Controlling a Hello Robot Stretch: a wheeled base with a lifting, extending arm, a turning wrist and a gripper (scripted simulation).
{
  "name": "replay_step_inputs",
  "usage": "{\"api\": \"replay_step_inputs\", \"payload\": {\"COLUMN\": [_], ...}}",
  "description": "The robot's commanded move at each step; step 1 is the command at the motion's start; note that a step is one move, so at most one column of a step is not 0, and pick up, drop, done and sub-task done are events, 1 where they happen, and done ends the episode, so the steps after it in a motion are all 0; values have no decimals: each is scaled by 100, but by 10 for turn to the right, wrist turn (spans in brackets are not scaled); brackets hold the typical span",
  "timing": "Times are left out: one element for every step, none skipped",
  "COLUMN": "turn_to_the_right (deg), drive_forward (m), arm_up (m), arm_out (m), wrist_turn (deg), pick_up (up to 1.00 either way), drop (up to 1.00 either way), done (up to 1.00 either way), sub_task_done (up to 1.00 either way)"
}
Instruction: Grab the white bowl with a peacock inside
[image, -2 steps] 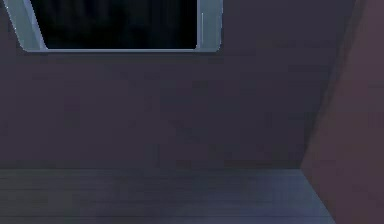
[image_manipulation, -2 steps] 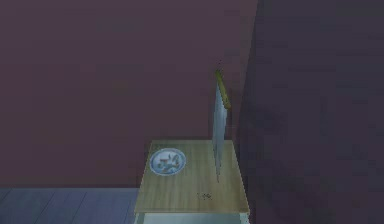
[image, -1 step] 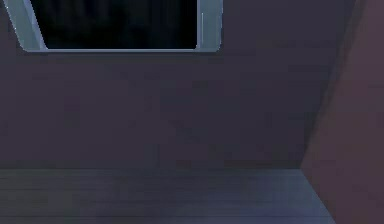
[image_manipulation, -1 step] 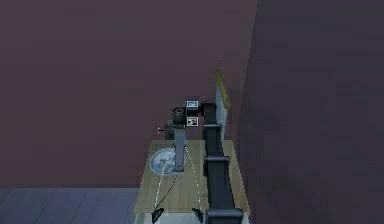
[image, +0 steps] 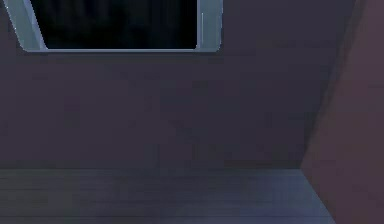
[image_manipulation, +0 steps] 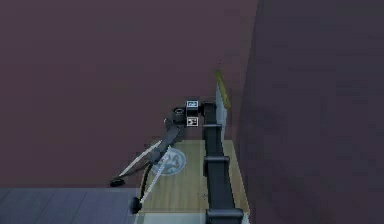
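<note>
One tool (image_manipulation: 125, 194) hangs near a pale bowl (image_manipulation: 180, 166); whether it holds anything is unclear.

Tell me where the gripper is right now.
In the arm side view's lower middle, the dark two-finger gripper stretches left from the dark square arm bar, by a round pale patterned dish on the light wooden tabletop.

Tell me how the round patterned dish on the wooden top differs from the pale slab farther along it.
The round dish lies flat on the wooden top; the pale slab stands on edge. The dish is a greyish-white circle with a darker pattern inside; the slab is straight-edged, plain and yellowish. The dish lies left of the arm, lower in the arm side view; the slab stands by the arm's far end. Both are pale.
</note>
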Motion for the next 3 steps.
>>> {"api": "replay_step_inputs", "payload": {"turn_to_the_right": [0, 0, 0], "drive_forward": [0, 0, 0], "arm_up": [0, 0, 0], "arm_out": [0, 0, 0], "wrist_turn": [450, 450, 180], "pick_up": [0, 0, 0], "drop": [0, 0, 0], "done": [0, 0, 0], "sub_task_done": [0, 0, 0]}}
